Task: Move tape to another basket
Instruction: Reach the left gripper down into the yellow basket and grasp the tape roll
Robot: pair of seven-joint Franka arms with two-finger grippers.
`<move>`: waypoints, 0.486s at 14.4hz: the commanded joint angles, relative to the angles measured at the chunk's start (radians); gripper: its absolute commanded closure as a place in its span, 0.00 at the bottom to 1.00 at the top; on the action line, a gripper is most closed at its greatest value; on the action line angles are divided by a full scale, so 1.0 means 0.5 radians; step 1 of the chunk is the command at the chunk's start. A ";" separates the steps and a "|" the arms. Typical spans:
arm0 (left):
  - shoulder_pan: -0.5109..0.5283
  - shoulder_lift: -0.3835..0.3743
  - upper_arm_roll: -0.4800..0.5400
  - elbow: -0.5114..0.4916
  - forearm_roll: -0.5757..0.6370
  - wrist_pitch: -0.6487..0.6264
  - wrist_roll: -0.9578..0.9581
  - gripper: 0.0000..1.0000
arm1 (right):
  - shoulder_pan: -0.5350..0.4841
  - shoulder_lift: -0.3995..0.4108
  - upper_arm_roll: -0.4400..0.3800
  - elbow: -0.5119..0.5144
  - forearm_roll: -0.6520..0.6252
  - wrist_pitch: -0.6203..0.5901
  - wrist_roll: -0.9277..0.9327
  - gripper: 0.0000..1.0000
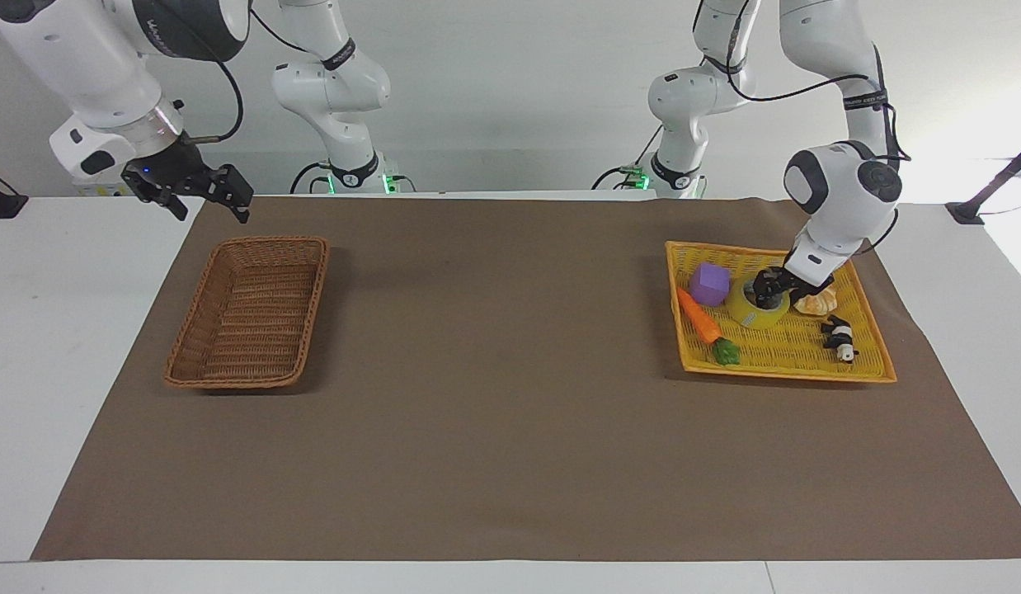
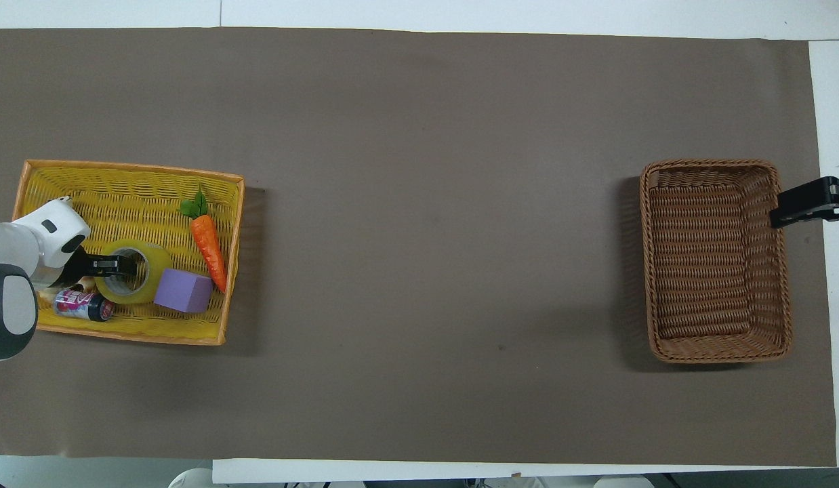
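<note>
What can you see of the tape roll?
The tape is a wide roll of translucent yellow film on a grey-white core, lying flat with its hole facing up in the yellow tray, at the left arm's end of the table. A purple cube sits right beside it, seemingly touching. The left claw is still part open astride its wall, one finger inside the hole. The roll looks not yet lifted.

High facing view, steep overhead, shared table
</note>
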 commanded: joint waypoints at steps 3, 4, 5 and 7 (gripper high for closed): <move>-0.010 0.007 0.004 -0.071 0.010 0.061 0.033 0.36 | -0.010 -0.047 0.011 -0.049 -0.002 0.008 -0.003 0.01; -0.010 0.013 0.004 -0.074 0.010 0.064 0.033 0.36 | -0.010 -0.047 0.011 -0.052 -0.002 0.011 -0.003 0.01; -0.013 0.013 0.001 -0.074 0.010 0.067 0.033 0.37 | -0.010 -0.047 0.011 -0.052 -0.002 0.008 -0.003 0.01; -0.044 0.013 0.004 -0.074 0.010 0.067 0.033 0.66 | -0.010 -0.047 0.011 -0.052 -0.002 0.008 -0.003 0.01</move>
